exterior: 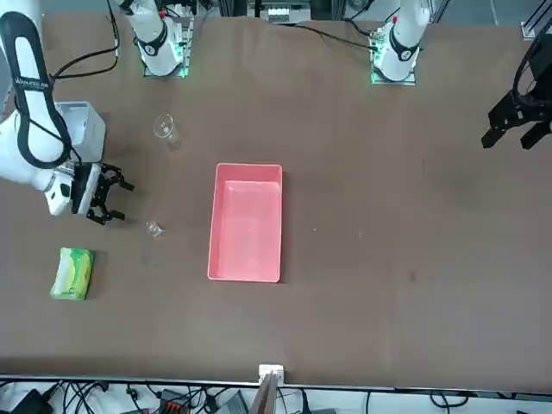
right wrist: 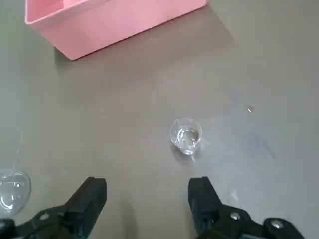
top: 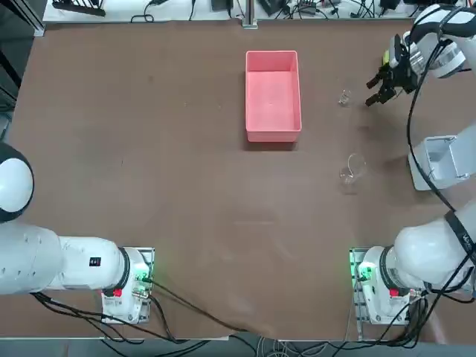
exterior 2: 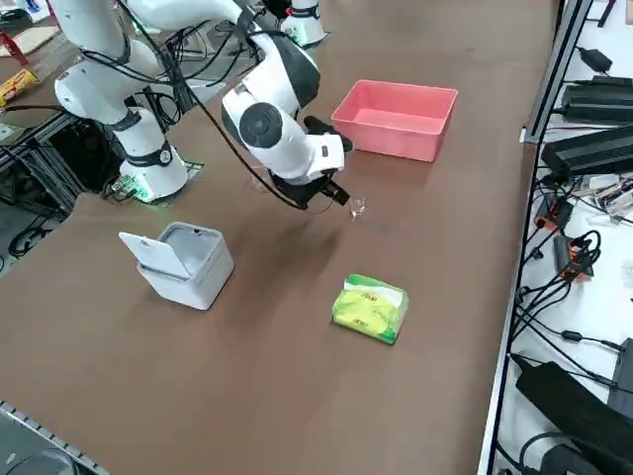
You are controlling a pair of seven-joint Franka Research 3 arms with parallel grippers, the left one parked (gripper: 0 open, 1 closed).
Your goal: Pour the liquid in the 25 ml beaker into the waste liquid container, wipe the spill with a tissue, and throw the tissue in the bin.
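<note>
Brown tabletop carried the 25 ml beaker (right wrist: 186,135) upright between the waste liquid container (top: 273,95) and the table's right edge; the right gripper (right wrist: 147,201) hung near it, fingers wide and empty, apparently lining up to grasp.

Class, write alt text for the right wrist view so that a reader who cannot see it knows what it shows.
The open right gripper hovers over a brown table, its two black fingers apart, with the tiny clear 25 ml beaker standing just beyond them. The pink waste liquid container lies farther off, and a larger clear beaker shows at the edge.
</note>
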